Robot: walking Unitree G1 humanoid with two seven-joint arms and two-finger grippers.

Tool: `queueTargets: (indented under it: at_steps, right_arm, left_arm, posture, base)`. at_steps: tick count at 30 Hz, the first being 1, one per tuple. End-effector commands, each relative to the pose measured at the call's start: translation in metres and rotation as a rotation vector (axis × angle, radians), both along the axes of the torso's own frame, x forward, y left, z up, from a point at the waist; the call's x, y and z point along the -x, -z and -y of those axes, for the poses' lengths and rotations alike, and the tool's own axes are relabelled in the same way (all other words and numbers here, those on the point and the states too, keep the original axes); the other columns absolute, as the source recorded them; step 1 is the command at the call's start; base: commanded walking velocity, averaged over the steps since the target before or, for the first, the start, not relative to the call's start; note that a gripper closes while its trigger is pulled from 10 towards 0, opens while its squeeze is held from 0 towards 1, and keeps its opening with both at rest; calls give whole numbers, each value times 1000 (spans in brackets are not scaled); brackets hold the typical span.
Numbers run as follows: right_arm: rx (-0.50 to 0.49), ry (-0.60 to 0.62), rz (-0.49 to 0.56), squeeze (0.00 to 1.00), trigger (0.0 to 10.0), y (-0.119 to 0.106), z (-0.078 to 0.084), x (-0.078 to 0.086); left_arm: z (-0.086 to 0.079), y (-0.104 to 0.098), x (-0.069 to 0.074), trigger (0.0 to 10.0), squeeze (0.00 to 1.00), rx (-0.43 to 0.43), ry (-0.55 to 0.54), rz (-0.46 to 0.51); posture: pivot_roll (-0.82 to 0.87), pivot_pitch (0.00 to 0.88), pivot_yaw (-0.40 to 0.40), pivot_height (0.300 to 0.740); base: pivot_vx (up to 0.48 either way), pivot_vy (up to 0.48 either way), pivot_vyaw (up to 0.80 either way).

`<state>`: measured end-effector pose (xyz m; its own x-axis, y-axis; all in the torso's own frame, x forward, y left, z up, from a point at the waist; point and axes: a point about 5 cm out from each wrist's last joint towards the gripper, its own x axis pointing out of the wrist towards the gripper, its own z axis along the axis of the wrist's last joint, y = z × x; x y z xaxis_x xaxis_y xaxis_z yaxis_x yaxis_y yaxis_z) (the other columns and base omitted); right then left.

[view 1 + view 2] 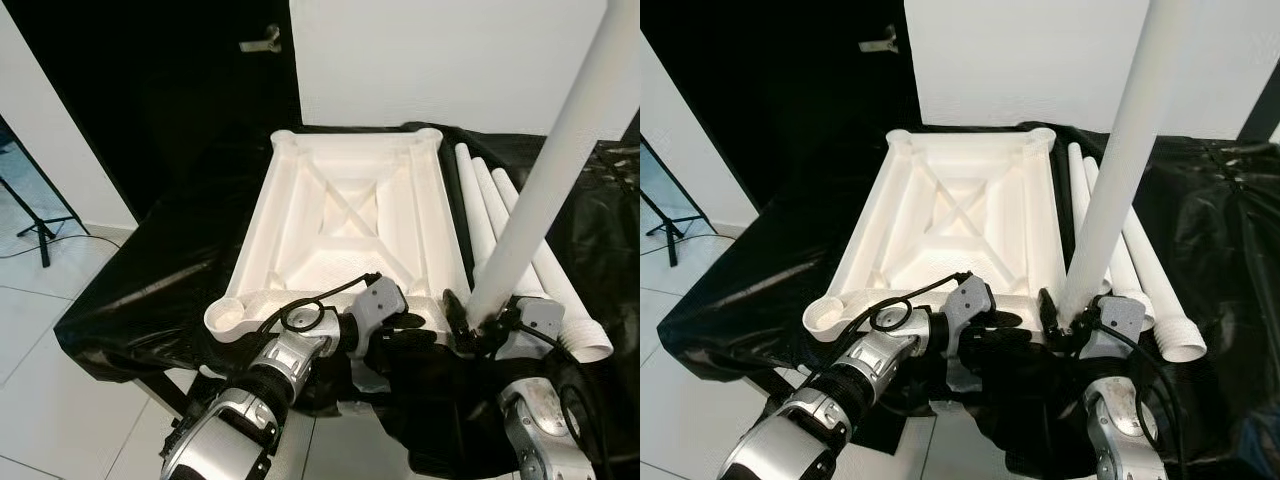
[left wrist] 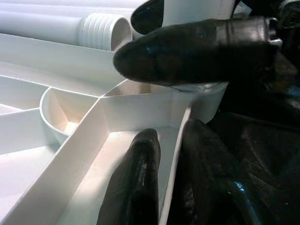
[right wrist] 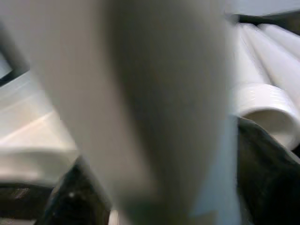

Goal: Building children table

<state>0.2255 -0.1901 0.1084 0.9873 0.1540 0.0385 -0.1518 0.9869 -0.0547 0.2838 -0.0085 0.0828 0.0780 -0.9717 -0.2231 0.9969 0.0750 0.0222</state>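
The white tabletop (image 1: 350, 215) lies upside down in the middle of the frame on a black sheet (image 1: 150, 280). My right claw (image 1: 487, 325) pinches a white leg (image 1: 545, 170), held upright at the tabletop's lower right corner. My left claw (image 1: 405, 330) clamps the tabletop's rim beside that corner. Spare legs (image 1: 510, 235) lie along the tabletop's right side.

A tabletop draped in black plastic sheeting (image 1: 150, 290) carries an upturned white table top (image 1: 345, 215), ribs facing up, with white tubular legs (image 1: 505, 225) lying side by side just beside its right edge.
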Motion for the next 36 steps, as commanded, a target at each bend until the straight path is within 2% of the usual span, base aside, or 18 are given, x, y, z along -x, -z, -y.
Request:
queueTargets:
  at_steps: [1, 5, 8, 12, 13, 14, 18, 19, 26, 28, 32, 35, 36]
  right_arm:
    - [7, -65, -16, 0, 10000, 1, -4, 0]
    - [20, -129, -13, 0, 10000, -4, -2, 1]
    - [99, -239, -23, 0, 10000, -8, 4, 0]
    - [125, -291, -53, 0, 10000, -7, 8, 0]
    - [127, -345, -86, 0, 4118, -5, 9, 1]
    - [129, -393, -112, 0, 0, -4, 10, 3]
    - [134, -434, -135, 0, 0, -4, 11, 5]
    - [146, -484, -174, 0, 0, -1, 12, 7]
    - [146, -501, -206, 0, 0, 2, 12, 9]
    - [127, -497, -225, 0, 0, 7, 8, 12]
    - [83, -427, -211, 0, 0, 13, -3, 18]
    - [72, -401, -206, 0, 0, 14, -4, 19]
    - [54, -305, -173, 0, 0, 15, -3, 19]
  left_arm:
    - [-2, 34, 27, 10000, 0, -94, 159, -168]
    - [-2, 33, 27, 10000, 0, -96, 161, -168]
    - [0, 33, 28, 10000, 0, -92, 164, -168]
    - [1, 34, 29, 10000, 0, -92, 167, -169]
    - [0, 34, 29, 10000, 0, -94, 167, -169]
    - [0, 35, 29, 10000, 0, -96, 167, -169]
    - [-1, 35, 29, 10000, 0, -98, 167, -168]
    - [-2, 35, 28, 10000, 0, -100, 164, -167]
    - [-2, 34, 28, 10000, 0, -100, 162, -165]
    - [-2, 35, 28, 10000, 0, -99, 164, -165]
    - [-2, 35, 29, 10000, 0, -100, 167, -165]
    - [-2, 35, 29, 10000, 0, -100, 168, -165]
    - [-3, 35, 29, 10000, 0, -100, 167, -164]
  posture:
    - [64, 0, 47, 740]
    - [63, 0, 46, 740]
    - [59, 0, 48, 740]
    - [58, 0, 49, 740]
    - [60, 0, 49, 740]
    - [61, 0, 50, 740]
    - [62, 0, 50, 740]
    - [64, 0, 50, 740]
    - [64, 0, 50, 740]
    - [63, 0, 50, 740]
    - [67, 0, 51, 740]
    - [67, 0, 51, 740]
    - [71, 0, 49, 740]
  base:
    - [0, 0, 0]
    - [0, 0, 0]
    - [0, 0, 0]
    - [0, 0, 0]
    - [0, 0, 0]
    - [0, 0, 0]
    - [0, 0, 0]
    - [0, 0, 0]
    - [0, 0, 0]
    - [0, 0, 0]
    - [0, 0, 0]
    - [0, 0, 0]
    - [0, 0, 0]
